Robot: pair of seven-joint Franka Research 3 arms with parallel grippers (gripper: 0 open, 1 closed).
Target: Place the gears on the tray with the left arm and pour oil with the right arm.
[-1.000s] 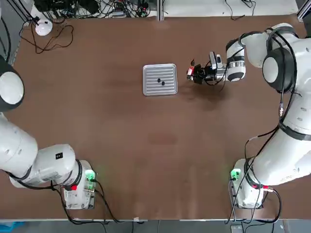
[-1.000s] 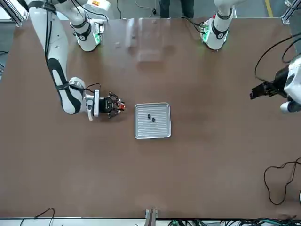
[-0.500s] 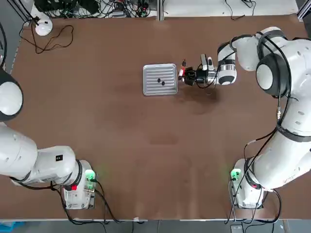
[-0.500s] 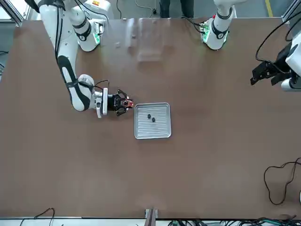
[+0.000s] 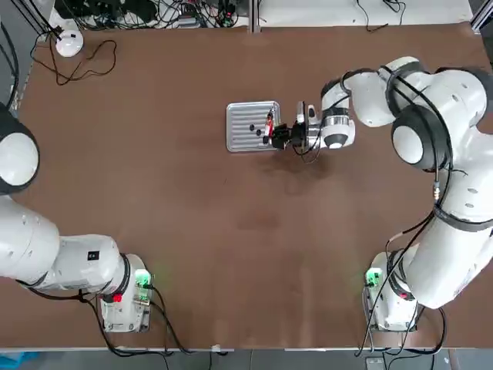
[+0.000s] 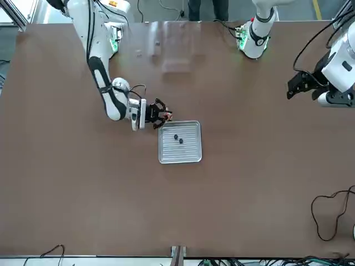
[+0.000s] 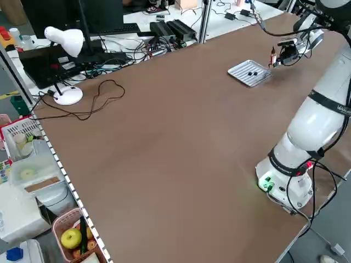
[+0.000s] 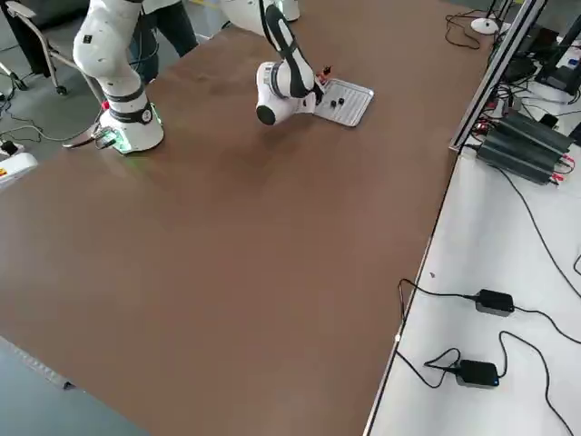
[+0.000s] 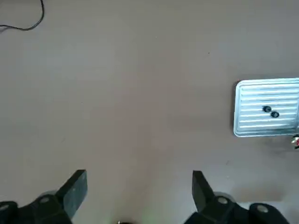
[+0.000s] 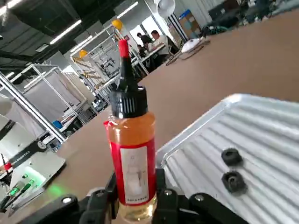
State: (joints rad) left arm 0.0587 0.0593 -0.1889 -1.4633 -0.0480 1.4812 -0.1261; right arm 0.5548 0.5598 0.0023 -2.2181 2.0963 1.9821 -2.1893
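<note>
The ribbed silvery tray [image 5: 240,116] lies at the table's middle back, with two small dark gears [image 5: 255,130] side by side on it. My right gripper [image 5: 279,136] reaches in level from the right and is shut on the oil bottle [image 5: 269,124]. The bottle stands upright just over the tray's right edge. The right wrist view shows its amber body, red label and black cap with a red tip [image 10: 130,144], with the gears [image 10: 232,169] close beside it. My left gripper [image 6: 300,86] hovers open far off at the robot's left, high above the table, its fingers [image 9: 74,190] wide apart.
A white desk lamp [image 5: 68,44] and its black cable [image 5: 86,65] lie at the back left corner. Both arm bases [image 5: 123,297] [image 5: 389,297] stand at the near edge. Bare brown tabletop surrounds the tray. People sit far off in the room behind.
My right gripper has carried the oil bottle leftward, from well right of the tray to its right edge. The left arm has shifted slightly and stays open.
</note>
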